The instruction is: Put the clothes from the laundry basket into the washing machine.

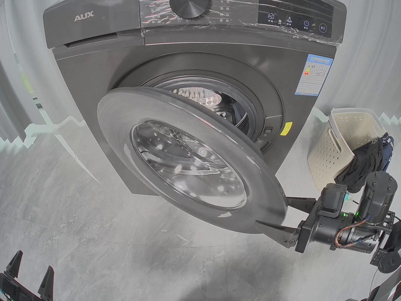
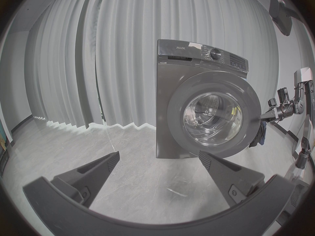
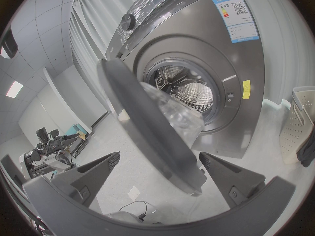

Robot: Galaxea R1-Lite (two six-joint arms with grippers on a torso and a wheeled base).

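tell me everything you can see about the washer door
The washing machine door is round, with a wide matte grey rim around a bulging clear glass window. It stands swung open, hinged on the robot's left, leaving the drum exposed. The right gripper, fingers open, straddles its free edge; contact is unclear.

The right arm reached in low from the right toward the washing machine door, its wrist roughly level. The right gripper straddled the door's lower rim, fingers spread wide with one on either side of the edge. The left gripper hung well apart from that door, low and to its left, with its fingers likewise parted.
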